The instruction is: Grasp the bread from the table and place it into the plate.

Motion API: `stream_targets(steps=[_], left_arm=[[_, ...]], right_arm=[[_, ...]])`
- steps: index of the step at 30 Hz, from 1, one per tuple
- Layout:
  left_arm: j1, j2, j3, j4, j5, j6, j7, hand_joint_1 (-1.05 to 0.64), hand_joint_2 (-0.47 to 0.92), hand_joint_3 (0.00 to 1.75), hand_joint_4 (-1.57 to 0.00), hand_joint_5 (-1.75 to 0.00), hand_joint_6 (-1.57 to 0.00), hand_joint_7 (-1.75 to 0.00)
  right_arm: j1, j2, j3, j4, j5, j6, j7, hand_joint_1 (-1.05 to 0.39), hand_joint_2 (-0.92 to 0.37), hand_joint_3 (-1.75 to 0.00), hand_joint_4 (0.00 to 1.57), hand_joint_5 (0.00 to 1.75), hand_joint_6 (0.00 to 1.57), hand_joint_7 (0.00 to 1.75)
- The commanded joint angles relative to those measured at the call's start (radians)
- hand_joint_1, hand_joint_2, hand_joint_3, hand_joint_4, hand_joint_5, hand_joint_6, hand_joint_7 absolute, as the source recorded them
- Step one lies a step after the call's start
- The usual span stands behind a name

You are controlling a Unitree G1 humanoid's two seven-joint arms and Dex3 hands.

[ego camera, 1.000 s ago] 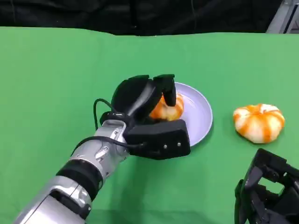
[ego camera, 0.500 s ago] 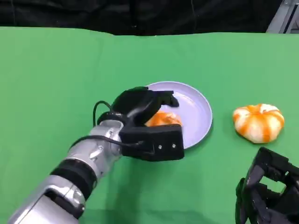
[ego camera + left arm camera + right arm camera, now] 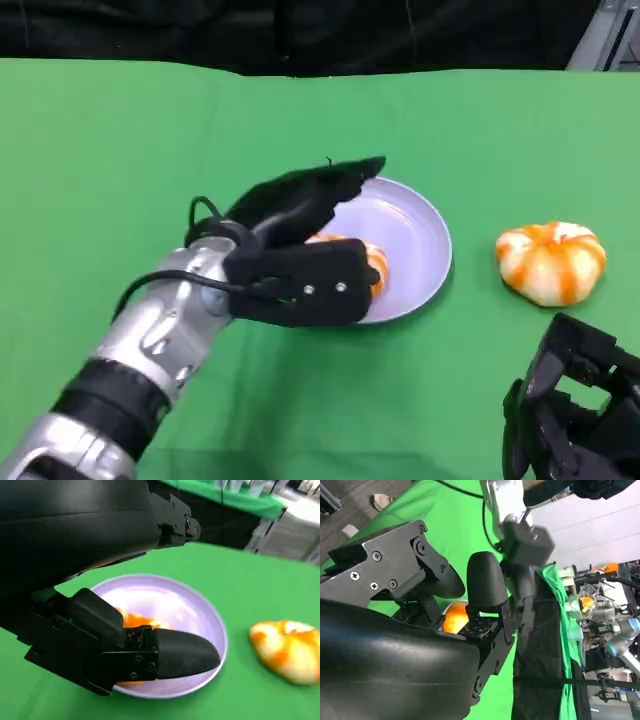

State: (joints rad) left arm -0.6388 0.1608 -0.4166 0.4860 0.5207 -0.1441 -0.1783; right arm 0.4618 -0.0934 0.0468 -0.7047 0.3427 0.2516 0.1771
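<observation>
Head view, left hand: the left hand (image 3: 300,245) reaches from the lower left over the near-left rim of the plate (image 3: 420,235). Its fingers (image 3: 335,180) stretch flat above the plate and its thumb block (image 3: 300,288) lies low at the plate's near edge, with a clear gap between them. It looks released, holding nothing.
Head view, bread: one bread (image 3: 372,265), orange and white, lies inside the plate at its near-left part, just behind the thumb block and partly covered by it.
Head view, second bread: another bread (image 3: 552,262) sits on the green table (image 3: 120,160) to the right of the plate, well apart from it.
Head view, right hand: the right hand (image 3: 570,410) rests low at the lower right corner, near the second bread but not touching it. Whether its fingers are closed I cannot tell from here.
Left wrist view, hand: the black shell and fingers (image 3: 172,520) arch over the plate (image 3: 200,605); the thumb (image 3: 185,652) lies across its near rim.
Left wrist view, bread: the bread (image 3: 137,621) lies on the plate between fingers and thumb, not pinched. The second bread (image 3: 287,647) lies blurred beside the plate.
Right wrist view, hand: the right hand's fingers (image 3: 485,585) are bent upward with nothing between them. An orange patch of bread (image 3: 454,617) shows beyond them.
</observation>
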Motion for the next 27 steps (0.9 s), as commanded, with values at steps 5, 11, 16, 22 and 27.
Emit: stream_targets(steps=[5, 11, 16, 22, 27], left_arm=[[0.313, 0.054, 0.238, -0.529, -0.4, 0.258, -0.236, -0.11, 0.92, 0.38, -0.23, -0.1, -0.37, -0.11], [0.56, 0.039, 0.458, -0.868, -0.817, 0.547, -0.282, 0.11, 0.61, 1.19, -1.09, -0.64, -1.16, -0.33], [0.737, 0.049, 0.565, -1.025, -1.013, 0.66, -0.262, 0.1, 0.58, 1.45, -0.96, -1.72, -0.81, -1.66], [0.967, 0.031, 0.655, -1.024, -1.113, 0.575, -0.336, 0.01, 0.59, 1.44, -0.97, -1.75, -0.78, -1.74], [1.025, 0.07, 0.625, -0.955, -0.997, 0.391, -0.39, -0.03, 0.57, 1.39, -1.01, -1.75, -0.82, -1.75]], right_arm=[[-0.013, 0.001, -0.02, 0.02, 0.014, -0.011, -0.002, -0.03, -0.6, -1.22, 0.93, 1.75, 0.66, 1.75], [-0.026, -0.008, -0.036, 0.031, 0.019, -0.006, 0.007, -0.03, -0.61, -1.23, 0.94, 1.75, 0.66, 1.75], [-0.042, -0.01, -0.051, 0.044, 0.033, 0.008, 0.011, -0.04, -0.61, -1.21, 0.94, 1.75, 0.66, 1.75], [-0.065, -0.022, -0.077, 0.073, 0.031, 0.011, 0.014, -0.02, -0.62, -1.2, 0.94, 1.75, 0.66, 1.75], [-0.072, -0.031, -0.079, 0.091, 0.009, 0.0, 0.02, -0.02, -0.6, -1.24, 0.94, 1.75, 0.65, 1.75]])
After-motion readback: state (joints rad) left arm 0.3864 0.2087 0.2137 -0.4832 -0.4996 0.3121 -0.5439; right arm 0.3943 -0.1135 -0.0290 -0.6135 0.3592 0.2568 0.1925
